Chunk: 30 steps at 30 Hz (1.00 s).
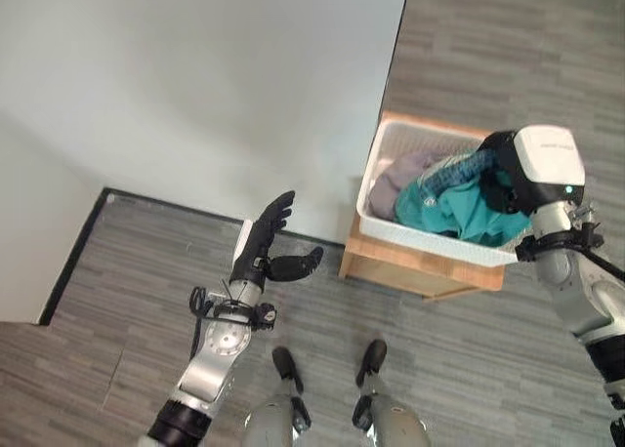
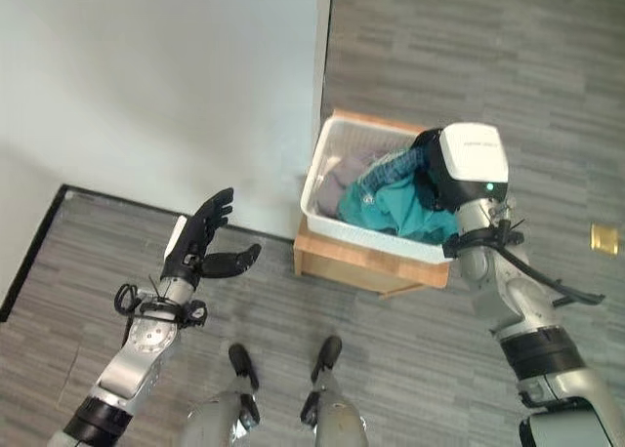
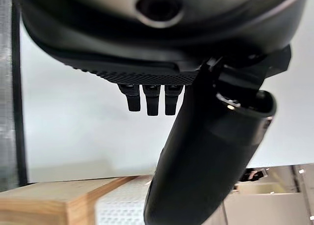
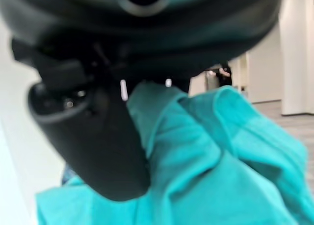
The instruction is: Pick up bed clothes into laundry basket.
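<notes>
Left hand (image 1: 262,244) is held up over the floor (image 1: 469,349), fingers straight and spread wide, thumb out to the side, holding nothing. Well off to its right, the right hand (image 2: 431,171) sits in the white basket (image 2: 322,179), its thumb against teal cloth (image 2: 391,208), which it grips. Grey cloth (image 2: 344,181) lies beside the teal. Under the basket stands a wooden stand (image 2: 366,262).

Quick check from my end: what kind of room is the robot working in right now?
Probably an office or a lab-like space: a white wall with a dark skirting, grey wood-look flooring, and a white laundry basket of clothes on a low wooden stand.
</notes>
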Tool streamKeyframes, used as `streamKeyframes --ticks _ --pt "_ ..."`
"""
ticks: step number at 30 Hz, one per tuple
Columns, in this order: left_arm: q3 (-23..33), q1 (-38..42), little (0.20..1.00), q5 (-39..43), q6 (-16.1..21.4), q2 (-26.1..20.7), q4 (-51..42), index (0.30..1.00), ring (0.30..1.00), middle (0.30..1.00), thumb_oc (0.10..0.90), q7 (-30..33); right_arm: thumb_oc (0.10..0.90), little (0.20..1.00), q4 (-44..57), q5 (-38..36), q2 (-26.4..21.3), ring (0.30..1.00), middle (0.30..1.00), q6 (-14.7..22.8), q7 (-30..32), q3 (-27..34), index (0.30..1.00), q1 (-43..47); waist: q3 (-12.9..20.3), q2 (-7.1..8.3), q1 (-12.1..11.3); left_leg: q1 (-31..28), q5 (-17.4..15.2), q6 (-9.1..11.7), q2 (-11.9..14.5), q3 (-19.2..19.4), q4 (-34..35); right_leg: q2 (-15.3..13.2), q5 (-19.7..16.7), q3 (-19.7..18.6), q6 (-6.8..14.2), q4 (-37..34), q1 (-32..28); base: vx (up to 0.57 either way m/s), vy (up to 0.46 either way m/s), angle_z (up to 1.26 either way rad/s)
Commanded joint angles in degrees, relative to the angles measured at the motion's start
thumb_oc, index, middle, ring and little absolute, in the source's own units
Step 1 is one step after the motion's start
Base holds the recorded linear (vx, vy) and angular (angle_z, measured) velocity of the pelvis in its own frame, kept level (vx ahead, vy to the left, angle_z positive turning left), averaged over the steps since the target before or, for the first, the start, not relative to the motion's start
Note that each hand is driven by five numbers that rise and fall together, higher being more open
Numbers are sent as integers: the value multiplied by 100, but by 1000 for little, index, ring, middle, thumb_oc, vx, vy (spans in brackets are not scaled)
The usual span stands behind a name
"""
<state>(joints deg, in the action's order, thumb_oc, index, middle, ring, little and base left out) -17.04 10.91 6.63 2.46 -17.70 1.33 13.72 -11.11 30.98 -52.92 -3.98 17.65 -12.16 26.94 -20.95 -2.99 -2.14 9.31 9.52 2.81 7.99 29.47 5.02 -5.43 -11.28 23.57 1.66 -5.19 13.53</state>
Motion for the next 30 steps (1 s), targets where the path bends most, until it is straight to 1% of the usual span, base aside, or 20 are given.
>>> streamKeyframes --ticks 1,5,6,7,8,12,13,14,15,18,20,26,30 --pt "-236 608 900 -247 637 20 -534 900 900 900 800 240 400 300 170 61 -476 300 300 -84 721 122 300 1058 -28 94 43 198 -551 659 629 -300 -2 -566 1215 77 878 19 -27 -18 14 -10" --pt "-336 813 900 -228 649 35 -378 900 900 900 800 265 400 300 127 121 -458 300 300 -118 768 7 300 1196 -133 203 94 243 -556 653 652 -175 -2 -561 1153 51 932 19 114 -18 25 -11" --pt "-332 824 900 -228 655 39 -366 900 900 900 800 268 400 300 117 123 -457 300 300 -120 770 -9 300 1218 -135 206 89 243 -557 652 651 -163 -2 -562 1150 39 933 19 123 0 30 -15" --pt "-326 884 900 -224 663 36 -329 900 900 900 800 287 400 300 88 148 -447 300 300 -127 759 -104 300 1338 -158 245 83 257 -556 656 665 -114 -2 -560 1127 33 956 19 170 -1 60 -19" --pt "-346 1004 900 -175 672 11 -309 900 900 900 800 307 400 300 9 187 -455 300 300 -178 775 -306 300 1626 -192 337 61 286 -569 638 682 -25 -2 -536 1089 26 993 19 274 -2 89 -25" --pt "-436 1342 900 -63 691 49 -183 900 900 900 800 427 400 300 -137 221 -389 300 300 -307 836 -670 300 2296 -315 518 4 323 -555 634 759 176 -2 -488 1029 -16 1056 19 443 -10 80 -41" --pt "-416 1369 900 -58 699 55 -165 900 900 900 800 431 400 300 -172 211 -388 300 300 -308 846 -723 300 2372 -333 518 2 316 -557 636 761 199 -2 -485 1024 -38 1054 19 454 -23 44 -38" --pt "-512 1482 900 -43 707 72 -158 900 900 900 800 464 400 300 -184 182 -360 300 300 -359 920 -840 300 2687 -404 608 -13 336 -538 652 816 247 -2 -459 988 -46 1057 19 509 -20 30 -37" --pt "-548 1563 900 -53 720 79 -147 900 900 900 800 462 400 300 -231 174 -387 300 300 -371 952 -937 300 2893 -451 654 -15 339 -534 661 846 292 -2 -458 966 -49 1071 19 535 -38 32 -21" --pt "-613 1771 900 -54 768 107 -55 900 900 900 800 482 400 300 -329 171 -464 300 300 -400 1051 -1240 300 3469 -591 748 -27 367 -510 692 894 345 -2 -470 910 -9 1083 19 592 -24 22 -28" --pt "-675 1841 900 -44 785 107 -12 900 900 900 800 516 400 300 -398 144 -510 300 300 -407 1078 -1398 300 3739 -628 800 -39 383 -500 706 914 353 -2 -478 883 10 1083 19 616 -16 9 -15" --pt "-756 2171 900 -26 826 161 116 900 900 900 800 621 400 300 -589 -9 -608 300 300 -462 1170 -1663 300 4317 -818 765 -42 526 -467 736 913 289 -2 -547 822 61 1083 19 727 0 0 0" --pt "-717 2245 900 -71 836 115 122 900 900 900 800 707 400 300 -675 -83 -676 300 300 -446 1186 -1808 300 4515 -875 786 9 660 -446 742 917 245 -2 -552 797 88 1106 19 807 -5 0 2"
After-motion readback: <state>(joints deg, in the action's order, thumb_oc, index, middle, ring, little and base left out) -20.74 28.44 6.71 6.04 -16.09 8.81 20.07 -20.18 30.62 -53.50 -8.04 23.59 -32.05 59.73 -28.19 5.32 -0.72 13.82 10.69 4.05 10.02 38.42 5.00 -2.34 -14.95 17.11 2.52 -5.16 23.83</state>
